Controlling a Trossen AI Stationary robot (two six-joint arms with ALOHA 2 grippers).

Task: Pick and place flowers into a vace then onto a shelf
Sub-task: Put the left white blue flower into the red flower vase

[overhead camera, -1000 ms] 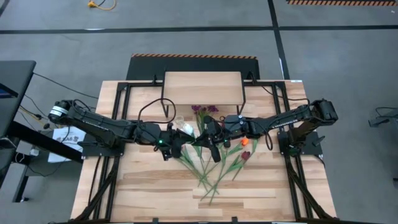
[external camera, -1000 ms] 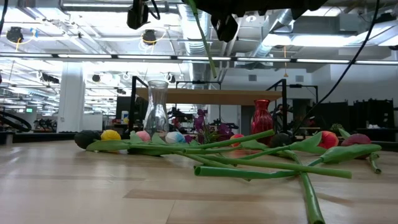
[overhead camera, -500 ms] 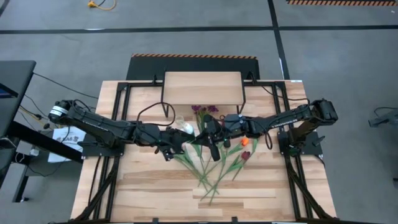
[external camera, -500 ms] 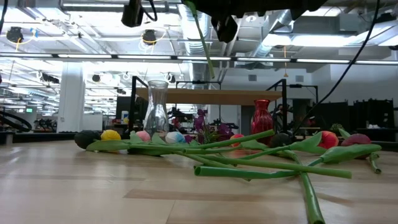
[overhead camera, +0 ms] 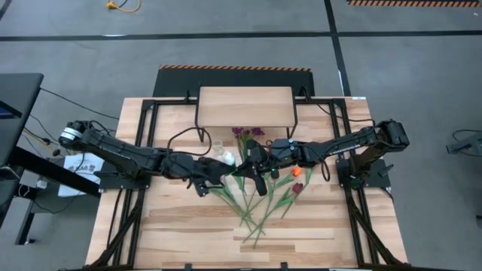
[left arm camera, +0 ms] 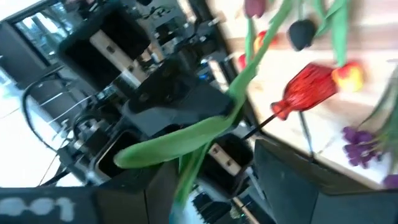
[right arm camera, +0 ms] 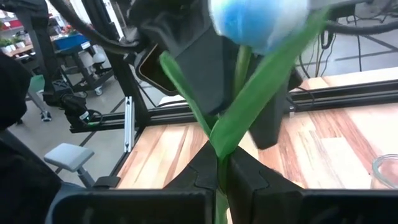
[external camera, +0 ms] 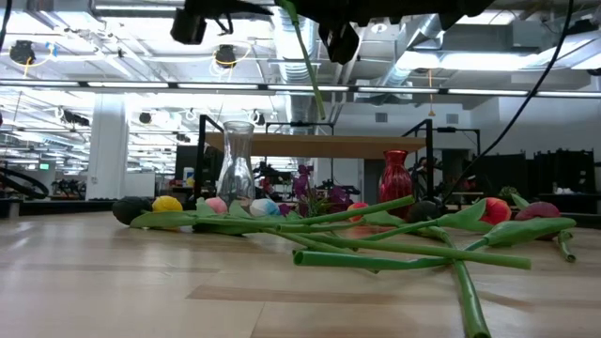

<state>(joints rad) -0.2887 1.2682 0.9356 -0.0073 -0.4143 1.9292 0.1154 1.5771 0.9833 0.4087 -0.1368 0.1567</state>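
A white tulip [right arm camera: 258, 22] is held above the table [overhead camera: 181, 226], its stem pinched at the tips of the right hand [right arm camera: 217, 165], which is closed on it; in the low view the stem [external camera: 305, 56] is seen hanging from the dark hardware at the top, well above the clear glass vase [external camera: 237, 167]. The left hand [overhead camera: 215, 175] is found just beside the same flower, over the vase, with its fingers spread apart and nothing gripped; a broad green leaf [left arm camera: 180, 140] of the tulip is seen between them in the left wrist view. The two hands nearly meet, so little free room is left between them.

The vase stands upright, just in front of the shelf [overhead camera: 245, 105], whose light plank top is set at the far edge of the table. A red vase [external camera: 395, 176] stands near the clear vase, apart from it, and a purple blossom sprig [overhead camera: 247, 133] lies between the two vases. The remaining flowers [overhead camera: 260, 203] are spread in a loose fan on the near side of the clear vase, stems crossing, heads pointing away from the front edge. Bare wood is left along the front edge and along both side edges of the table. The shelf top is seen bare.
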